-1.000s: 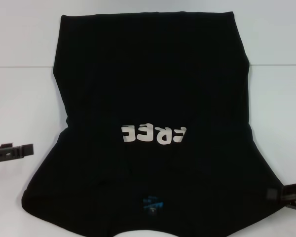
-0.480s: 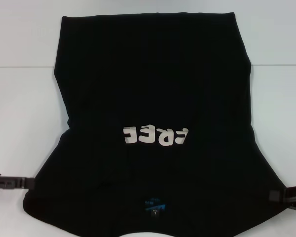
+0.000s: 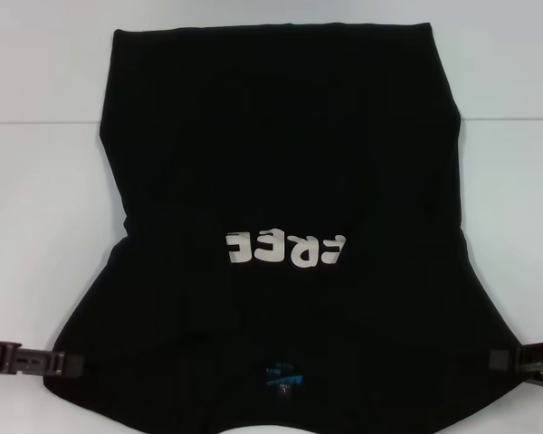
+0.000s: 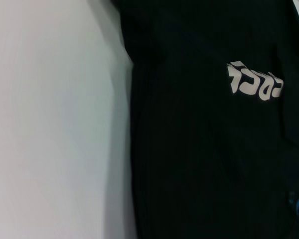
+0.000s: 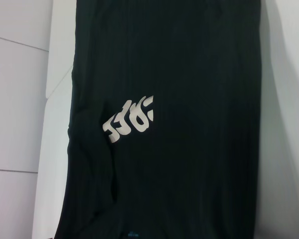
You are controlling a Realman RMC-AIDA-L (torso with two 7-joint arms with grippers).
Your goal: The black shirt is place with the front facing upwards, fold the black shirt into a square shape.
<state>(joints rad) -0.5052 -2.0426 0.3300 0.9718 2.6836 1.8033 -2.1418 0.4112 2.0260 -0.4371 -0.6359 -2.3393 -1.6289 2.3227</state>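
The black shirt (image 3: 281,163) lies flat on the white table (image 3: 36,199), front up, its collar and blue neck label (image 3: 282,373) nearest me. The white letters "FREE" (image 3: 285,247) read upside down. My left gripper (image 3: 59,363) is low at the near left, at the edge of the left sleeve. My right gripper (image 3: 502,359) is low at the near right, its tip over the right sleeve's edge. The left wrist view shows the shirt (image 4: 204,149) beside bare table. The right wrist view shows the shirt (image 5: 189,99) with its letters.
The shirt covers most of the middle of the table. A seam line (image 3: 36,122) crosses the white surface at the far side. White table shows to the left and to the right (image 3: 516,199) of the shirt.
My left gripper has moved toward the near edge and inward to the left sleeve. My right gripper has stayed at the right sleeve's edge. The shirt has not moved.
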